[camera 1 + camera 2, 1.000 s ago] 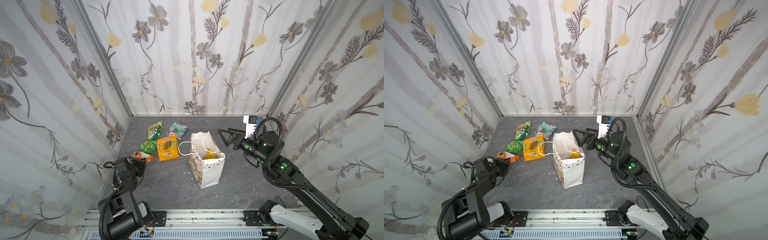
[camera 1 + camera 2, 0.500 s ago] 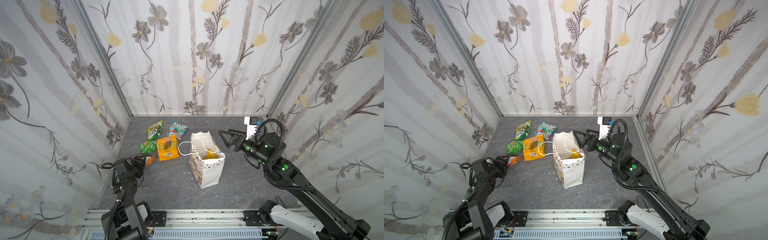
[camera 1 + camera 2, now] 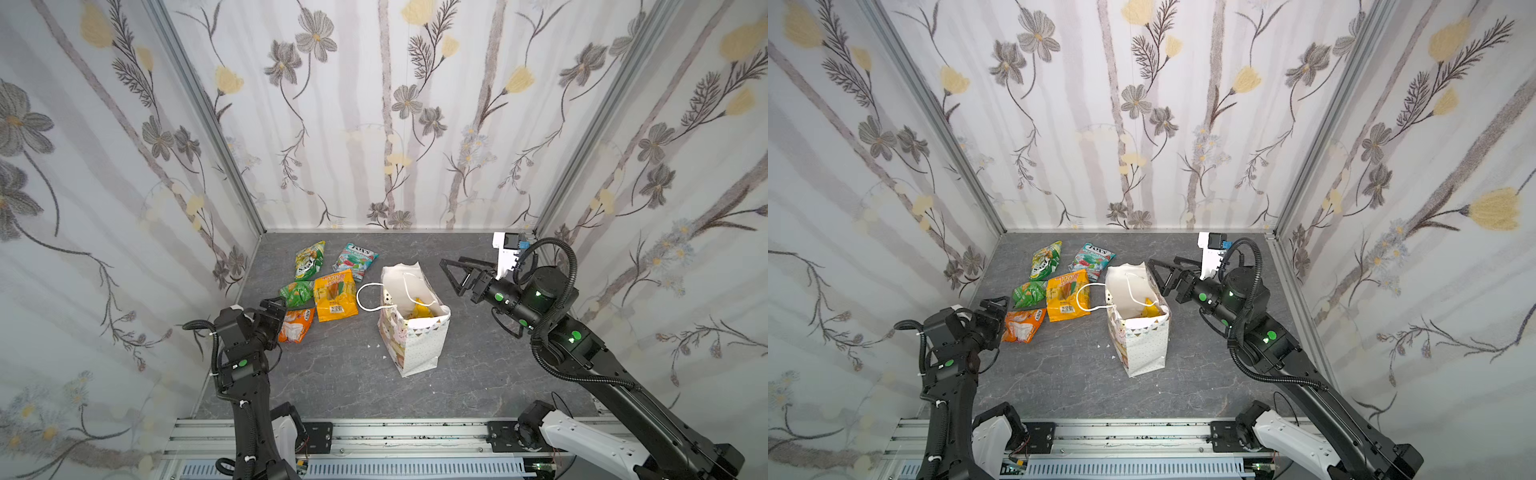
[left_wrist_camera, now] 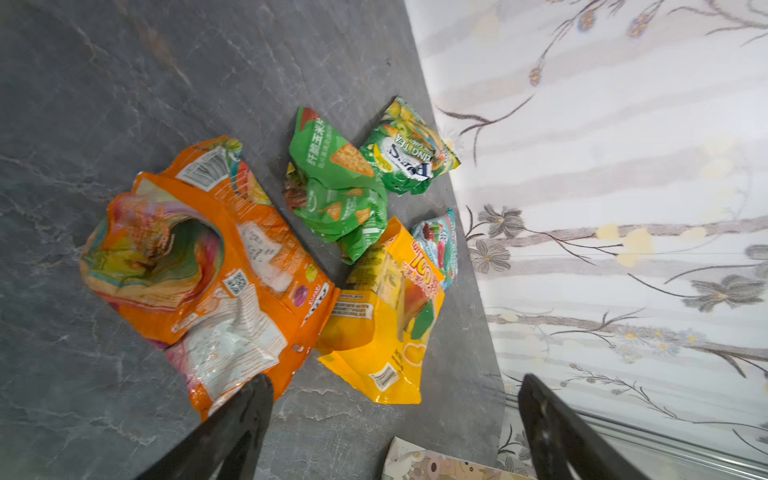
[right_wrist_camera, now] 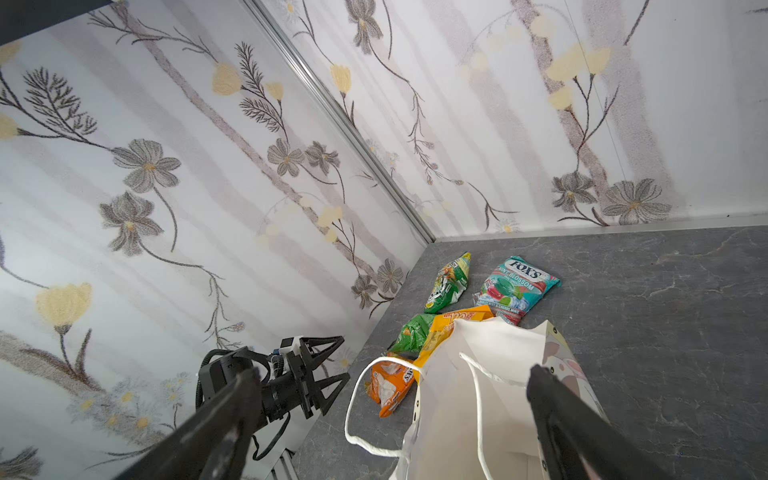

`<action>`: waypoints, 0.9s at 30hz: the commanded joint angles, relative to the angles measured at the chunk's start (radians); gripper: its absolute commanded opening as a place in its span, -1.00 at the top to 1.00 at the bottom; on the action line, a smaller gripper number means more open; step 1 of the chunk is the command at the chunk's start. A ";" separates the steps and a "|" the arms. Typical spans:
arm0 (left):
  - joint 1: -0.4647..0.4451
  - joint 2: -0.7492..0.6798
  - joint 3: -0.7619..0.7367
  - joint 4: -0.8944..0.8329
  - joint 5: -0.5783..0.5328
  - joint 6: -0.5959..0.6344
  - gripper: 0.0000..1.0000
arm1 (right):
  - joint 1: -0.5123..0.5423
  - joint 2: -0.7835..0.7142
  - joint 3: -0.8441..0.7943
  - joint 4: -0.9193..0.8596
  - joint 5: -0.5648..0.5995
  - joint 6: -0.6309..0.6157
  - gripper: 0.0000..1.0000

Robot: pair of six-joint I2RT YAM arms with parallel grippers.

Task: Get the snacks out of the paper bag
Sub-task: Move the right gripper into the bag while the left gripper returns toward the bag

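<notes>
- While five snacks [image 3: 334, 295] lie on the table [image 3: 332, 374] left of the paper bag [image 3: 415, 345], a yellow pouch [image 3: 422, 309] sits inside; bag upright, mouth open
- left end effector [image 4: 392, 386]: jaws apart, empty, just beside small orange packet [image 3: 296, 326]; set-down step, prob. done
- right end effector [image 3: 449, 277]: jaws wide apart, empty, near bag rim
- Next, prob.: reach into mouth, pinch pouch, lift w/o tipping bag

The white paper bag [image 3: 419, 340] stands upright, open, a yellow pouch [image 3: 420, 311] inside. Left of it lie a yellow-green packet [image 3: 309, 260], FOX'S packet [image 3: 354, 262], green packet [image 3: 296, 292], orange-yellow packet [image 3: 335, 295], orange packet [image 3: 296, 326].
</notes>
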 commanded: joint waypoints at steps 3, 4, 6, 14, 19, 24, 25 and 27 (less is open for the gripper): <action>-0.049 -0.027 0.147 -0.145 0.025 0.086 -0.86 | 0.000 0.023 0.028 0.017 -0.036 0.009 -0.99; -0.072 -0.016 0.188 -0.162 0.032 0.104 -0.86 | -0.001 0.030 0.035 0.013 -0.043 0.011 -0.99; -0.129 0.006 0.262 -0.185 0.039 0.140 -0.86 | 0.000 0.042 0.045 0.011 -0.055 0.016 -0.99; -0.393 0.114 0.536 -0.285 0.032 0.332 -0.86 | 0.003 0.135 0.112 -0.003 -0.189 0.023 -0.81; -0.557 0.170 0.632 -0.284 0.061 0.405 -0.86 | 0.024 0.247 0.211 -0.128 -0.272 -0.019 -0.69; -0.698 0.207 0.681 -0.317 0.055 0.507 -0.86 | 0.069 0.374 0.334 -0.329 -0.244 -0.105 -0.58; -0.725 0.211 0.690 -0.329 0.054 0.533 -0.86 | 0.078 0.400 0.356 -0.365 -0.233 -0.125 -0.55; -0.775 0.215 0.698 -0.345 0.049 0.574 -0.86 | 0.093 0.450 0.391 -0.421 -0.214 -0.145 -0.50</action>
